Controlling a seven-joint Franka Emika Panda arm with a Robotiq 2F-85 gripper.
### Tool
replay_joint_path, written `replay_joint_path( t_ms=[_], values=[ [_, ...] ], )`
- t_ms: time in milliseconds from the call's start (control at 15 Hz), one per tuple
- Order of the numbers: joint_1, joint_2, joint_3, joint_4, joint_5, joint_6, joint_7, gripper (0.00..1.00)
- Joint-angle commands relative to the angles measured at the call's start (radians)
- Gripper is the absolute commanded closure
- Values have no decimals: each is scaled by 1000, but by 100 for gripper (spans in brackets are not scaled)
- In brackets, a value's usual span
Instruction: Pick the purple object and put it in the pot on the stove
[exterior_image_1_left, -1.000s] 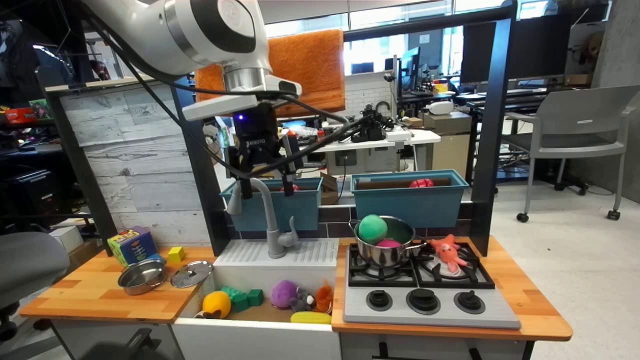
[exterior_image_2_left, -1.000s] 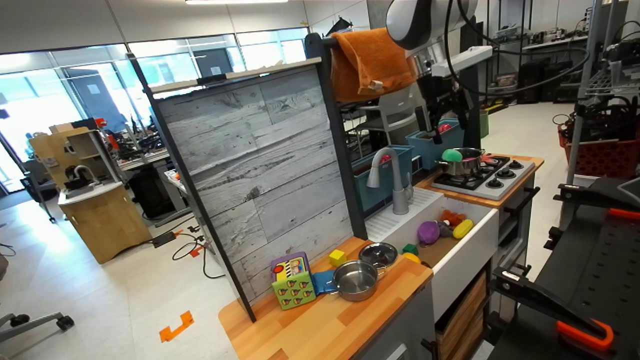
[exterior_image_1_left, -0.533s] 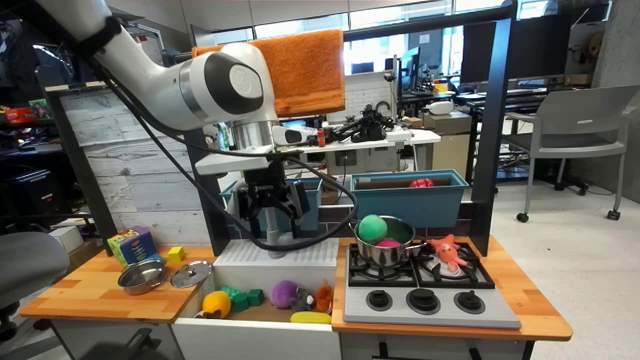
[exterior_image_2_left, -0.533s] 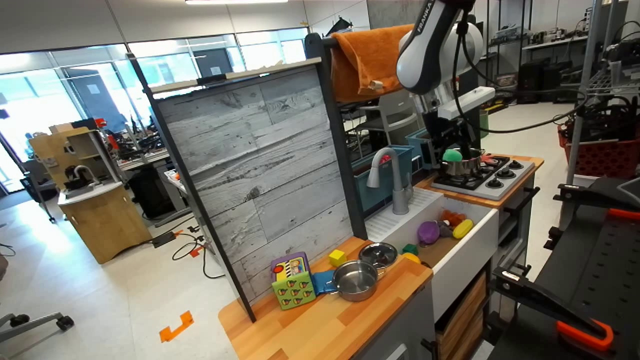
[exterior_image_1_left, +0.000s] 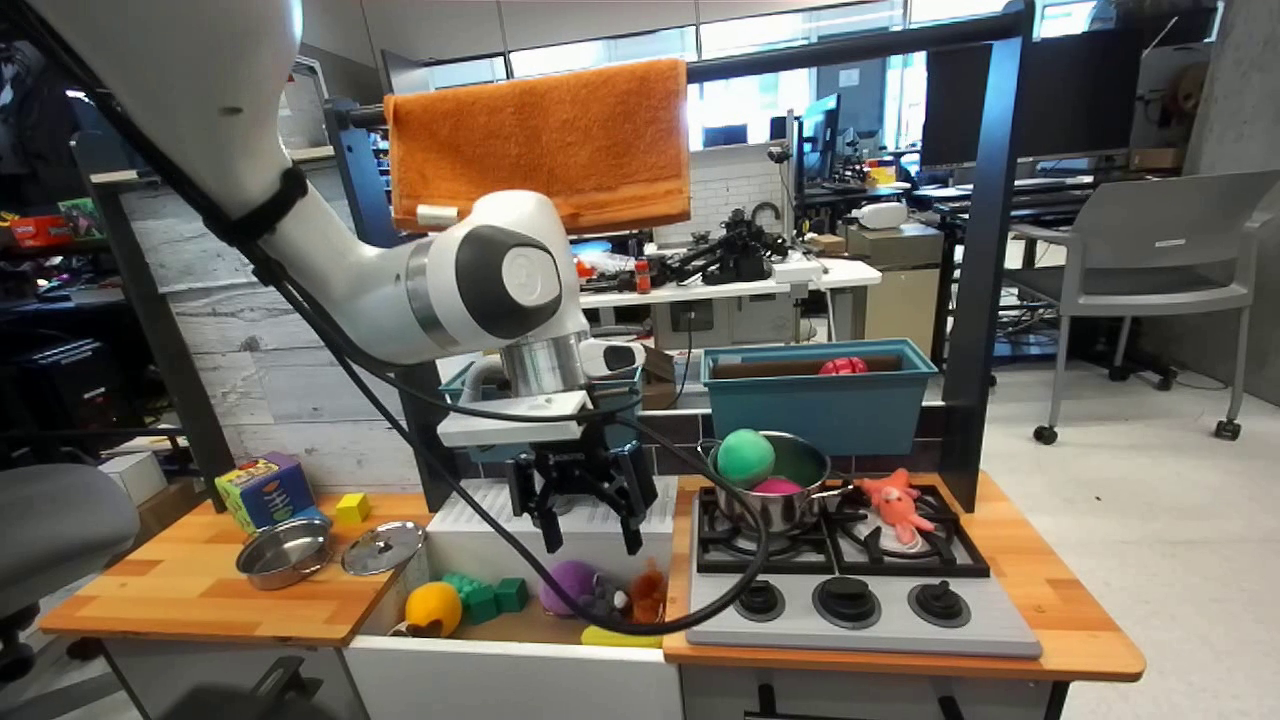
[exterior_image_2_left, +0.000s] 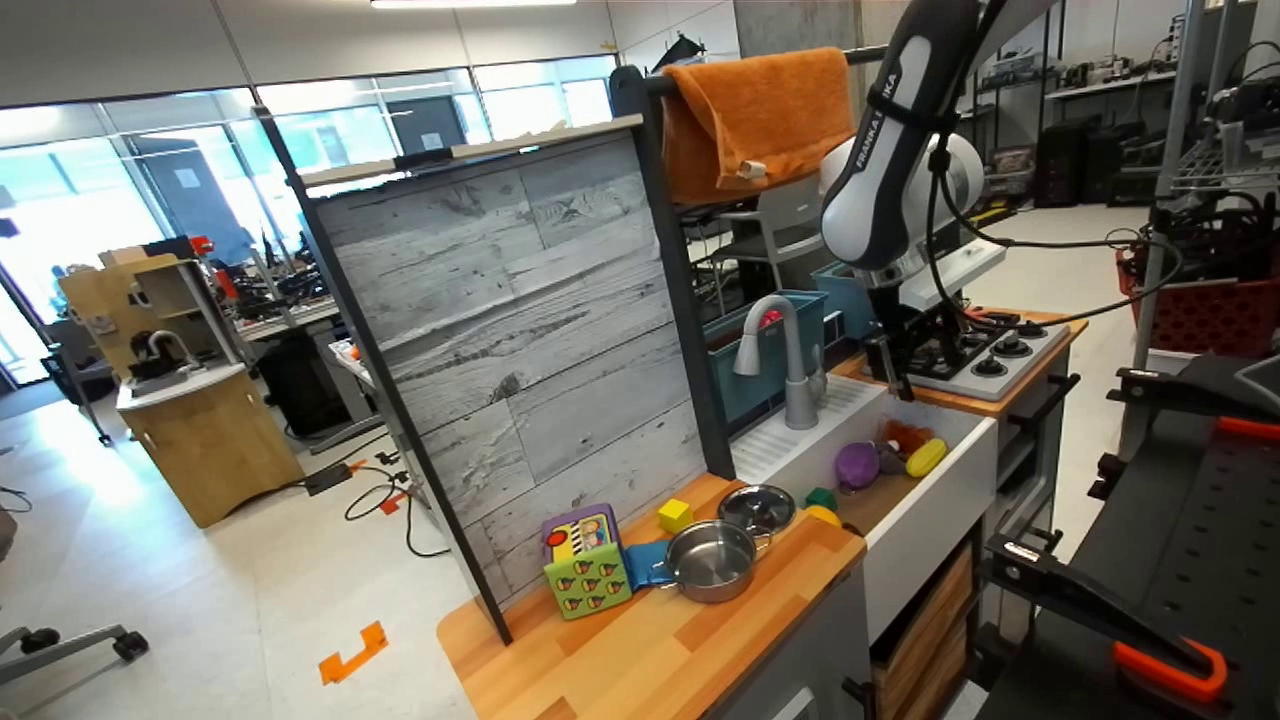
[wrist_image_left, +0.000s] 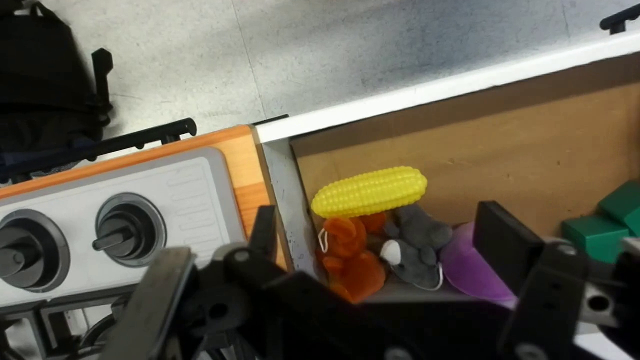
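One claw (exterior_image_1_left: 592, 546) (spread) hangs near one purple toy (exterior_image_2_left: 857, 466).

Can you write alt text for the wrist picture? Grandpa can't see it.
A rounded purple toy, partly hidden by one of the robot's open black jaws, lies in a white toy sink. To its left are a grey plush toy, an orange plush toy and a bumpy yellow corn cob; boxy green blocks sit right, a black-knobbed grey stove left.
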Motion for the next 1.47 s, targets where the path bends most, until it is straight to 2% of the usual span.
replay_joint_path(
  t_ms=[0, 267, 533, 933, 1400],
  values=[
    [-2, 112, -6, 116, -27, 21, 3, 0],
    [7, 216, 1, 214, -33, 19, -5, 0],
    [31, 274, 24, 257, -46, 38, -51, 0],
    [31, 343, 57, 407, -71, 37, -182, 0],
    [-25, 420, 97, 588, -43, -93, -261, 0]
  ],
)
